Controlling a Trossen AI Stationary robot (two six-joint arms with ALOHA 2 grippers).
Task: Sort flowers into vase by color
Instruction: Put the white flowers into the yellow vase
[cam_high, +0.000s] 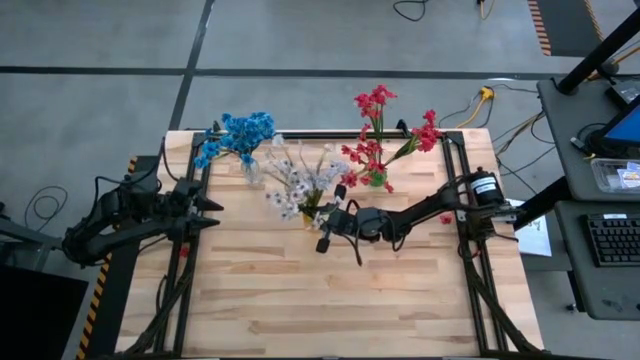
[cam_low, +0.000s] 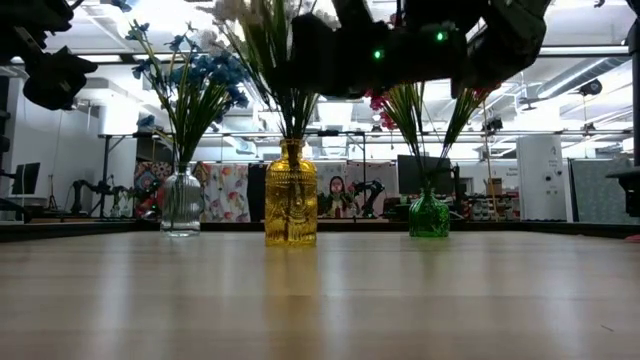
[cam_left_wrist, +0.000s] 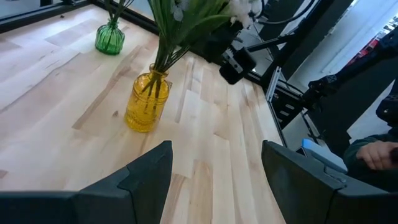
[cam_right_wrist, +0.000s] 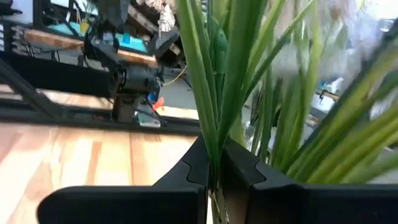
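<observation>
Wood table (cam_high: 330, 300) with black rails on the left and right sides. Both arms are over it.

Right arm (cam_high: 430, 205) reaches in from the right rail toward table centre. Right gripper (cam_right_wrist: 214, 165) is at the white bunch, just above the yellow vase, fingers pinched shut on green stems (cam_right_wrist: 211, 81); whether it's one stem or several, can't tell. In the low view it hangs dark above the yellow vase, green lights on.

Left arm (cam_high: 120, 215) is parked at the left edge, clear of the vases. Left gripper (cam_left_wrist: 214, 174) has fingers spread wide, nothing between them, pointing across the table at the yellow vase.

Three vases in a row along the far side of the table:
- clear vase (cam_low: 182, 203), far left, holds the blue flowers (cam_high: 238, 133)
- yellow vase (cam_low: 291, 195), middle and slightly nearer, holds the white flowers (cam_high: 297, 180)
- green vase (cam_low: 429, 215), right, holds the red flowers (cam_high: 380, 135)

All three stand upright, well apart from each other. Each holds one colour only, as far as the high view shows.

Small red bit (cam_high: 445, 218) lies on the table by the right rail; too small to tell what it is.

A person's hand (cam_left_wrist: 376, 152) shows past the table's right edge in the left wrist view.
</observation>
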